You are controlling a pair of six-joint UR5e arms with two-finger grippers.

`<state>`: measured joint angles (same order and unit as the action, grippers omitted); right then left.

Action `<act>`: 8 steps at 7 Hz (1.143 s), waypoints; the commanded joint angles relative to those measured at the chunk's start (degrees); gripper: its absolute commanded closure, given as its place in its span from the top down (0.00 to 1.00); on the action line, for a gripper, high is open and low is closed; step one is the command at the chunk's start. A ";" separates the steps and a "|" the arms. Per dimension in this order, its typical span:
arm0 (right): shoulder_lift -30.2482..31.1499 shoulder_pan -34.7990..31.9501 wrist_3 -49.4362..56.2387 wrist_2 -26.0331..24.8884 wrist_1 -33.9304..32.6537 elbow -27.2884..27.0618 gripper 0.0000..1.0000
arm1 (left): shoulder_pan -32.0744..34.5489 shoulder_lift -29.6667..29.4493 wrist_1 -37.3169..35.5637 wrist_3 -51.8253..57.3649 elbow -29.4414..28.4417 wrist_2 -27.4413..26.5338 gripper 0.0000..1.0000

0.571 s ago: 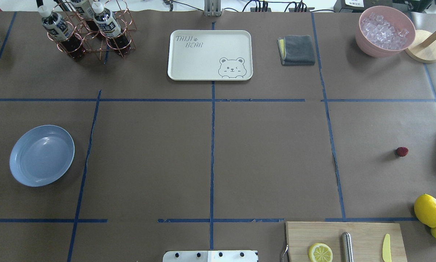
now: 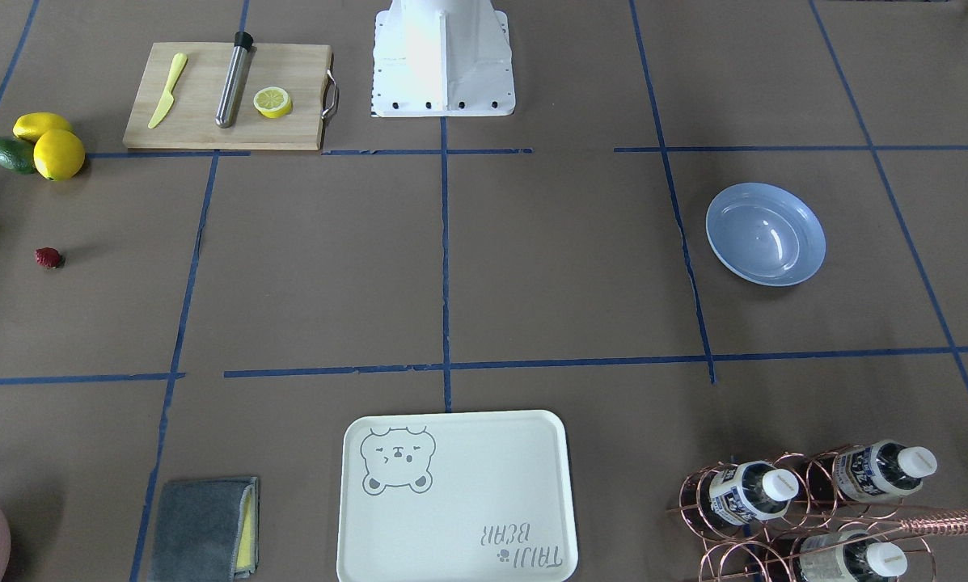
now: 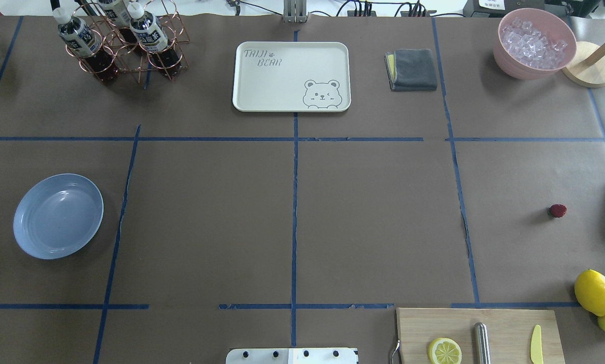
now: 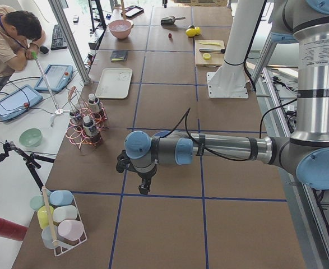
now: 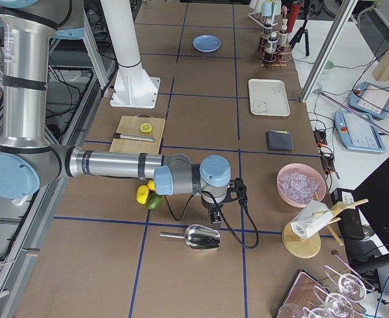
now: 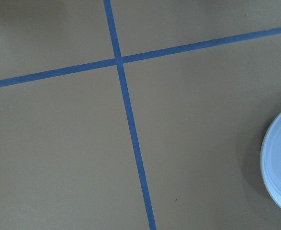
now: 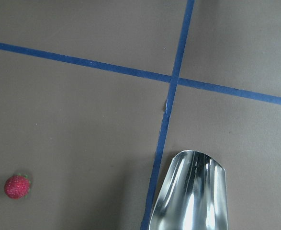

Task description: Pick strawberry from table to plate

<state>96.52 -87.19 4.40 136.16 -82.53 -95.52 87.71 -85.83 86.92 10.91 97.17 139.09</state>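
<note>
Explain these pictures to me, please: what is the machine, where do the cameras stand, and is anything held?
Two grey-and-blue robot arms stand at a brown table. Two cameras look down from above, two from the table's ends, one sits on each wrist. The left gripper hangs near the light-blue plate; the right gripper hangs by a metal scoop. The strawberry lies on the table, far from the plate. I cannot tell if the grippers are open; nothing shows in them. Also there: lemons, a cutting board, a tray.

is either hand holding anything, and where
Not the strawberry: it lies alone on the table. Neither the left hand nor the right hand grips anything.
</note>
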 commanded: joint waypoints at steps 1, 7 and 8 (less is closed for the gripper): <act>0.33 0.00 0.17 0.07 0.09 -2.20 1.00 | -0.44 -0.31 6.45 -0.27 0.13 -4.06 1.00; -2.91 0.00 -0.62 0.07 0.00 -4.33 1.00 | -3.85 -2.24 49.63 -0.54 -7.50 -3.22 1.00; -3.00 0.00 -0.62 0.15 0.00 -4.15 1.00 | -4.39 -2.33 51.57 -2.11 -8.21 -2.86 1.00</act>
<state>93.89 -87.19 3.76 136.27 -82.55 -100.10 84.19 -88.01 135.10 10.01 90.33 135.80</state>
